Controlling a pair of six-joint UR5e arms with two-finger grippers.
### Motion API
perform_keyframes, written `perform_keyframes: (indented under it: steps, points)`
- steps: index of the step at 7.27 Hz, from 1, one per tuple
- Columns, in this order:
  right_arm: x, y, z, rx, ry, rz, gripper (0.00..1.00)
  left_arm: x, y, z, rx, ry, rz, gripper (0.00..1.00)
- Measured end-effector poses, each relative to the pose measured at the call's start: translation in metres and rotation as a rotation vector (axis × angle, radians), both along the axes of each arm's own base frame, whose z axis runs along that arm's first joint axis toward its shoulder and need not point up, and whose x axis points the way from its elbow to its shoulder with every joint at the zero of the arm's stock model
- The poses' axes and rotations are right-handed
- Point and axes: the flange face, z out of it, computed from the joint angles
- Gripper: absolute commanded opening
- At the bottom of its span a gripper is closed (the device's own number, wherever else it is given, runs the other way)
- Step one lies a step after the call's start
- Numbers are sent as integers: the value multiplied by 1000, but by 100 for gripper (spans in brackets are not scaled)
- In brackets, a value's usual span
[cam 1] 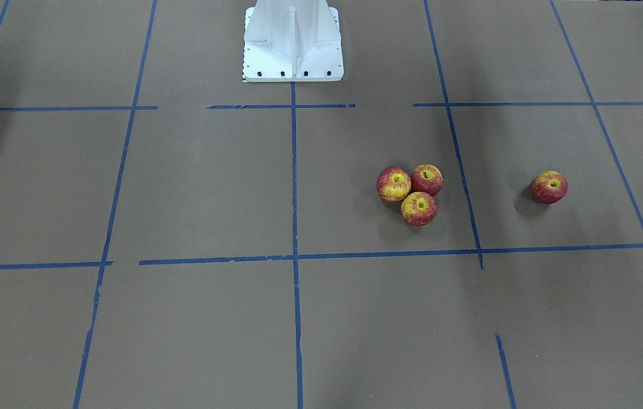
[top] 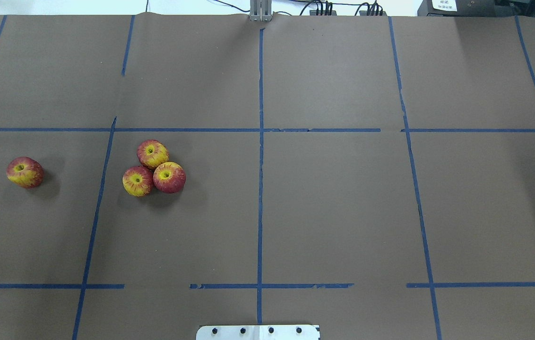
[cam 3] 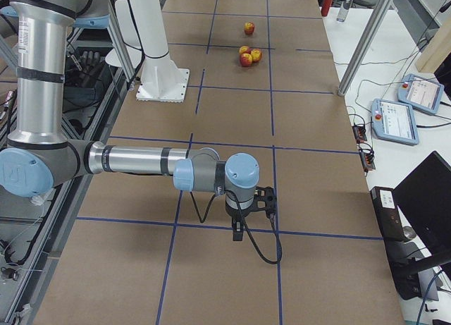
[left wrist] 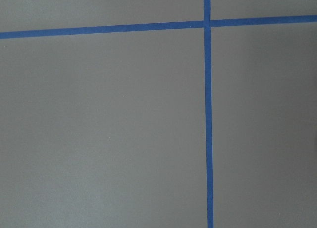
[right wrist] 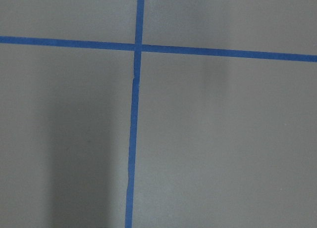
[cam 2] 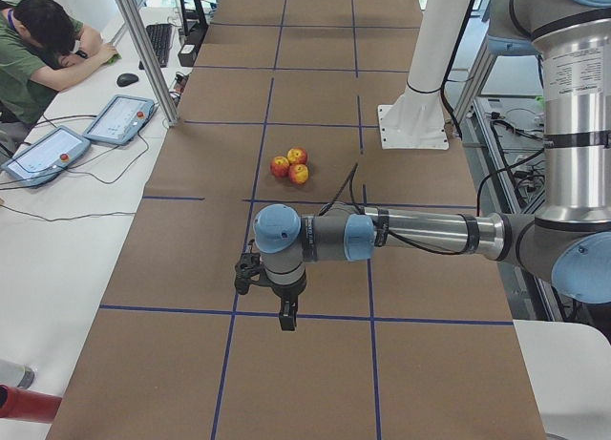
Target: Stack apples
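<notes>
Three apples (top: 163,175) sit touching in a cluster on the left of the surface (top: 343,212). The fourth apple (top: 24,172) lies well apart, farther left. Nothing is stacked yet. I cannot tell whether my left jaws or right jaws are apart.

Both arms stretched level, grippers hanging straight down.

The left arm (cam 2: 420,232) runs its forearm out level from a bent elbow, away from the robot's side. Its wrist turns downward, and the left gripper (cam 2: 285,316) hangs under it, fingers pointing down, touching nothing. The right arm (cam 3: 134,159) has the same pose, with forearm level, wrist bent down, and the right gripper (cam 3: 238,230) pointing down in free air. Only the side views show either gripper, so whether the fingers are parted cannot be told.
</notes>
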Motion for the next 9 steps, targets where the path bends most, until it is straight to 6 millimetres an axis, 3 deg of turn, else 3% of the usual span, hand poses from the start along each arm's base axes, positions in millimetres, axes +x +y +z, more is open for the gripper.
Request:
perform_keyframes:
  steps: [3, 6, 7, 9]
  points:
    - [0, 0, 0, 0, 0, 0, 100, 0, -5, -8, 26, 3, 0, 100]
    - [0, 0, 0, 0, 0, 0, 100, 10, -23, -51, 181, 8, -27, 100]
    - [0, 0, 0, 0, 0, 0, 100, 36, -34, -66, 218, 22, -53, 100]
    - [0, 0, 0, 0, 0, 0, 100, 115, -44, -89, 247, 91, -79, 100]
